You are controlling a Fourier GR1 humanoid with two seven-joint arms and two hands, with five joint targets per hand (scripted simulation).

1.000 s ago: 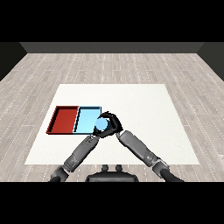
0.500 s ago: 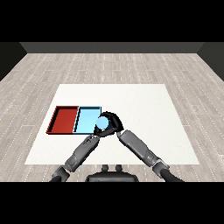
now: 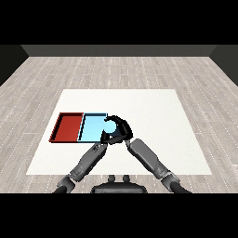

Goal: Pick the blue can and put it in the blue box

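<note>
Fingers of right hand (image 3: 122, 129) still curl round blue can (image 3: 110, 126), shifted slightly, beside blue tray (image 3: 91, 128).

Both grey forearms coming up from the lower corners and angling inward, nearly meeting at the middle. Right hand (image 3: 122, 128) raised at the end of its forearm, black fingers (image 3: 116, 119) arched over and curled around the blue can (image 3: 110, 126). Left hand (image 3: 108, 138) tucked right below it, mostly hidden, so can't really tell how its fingers sit.
</note>
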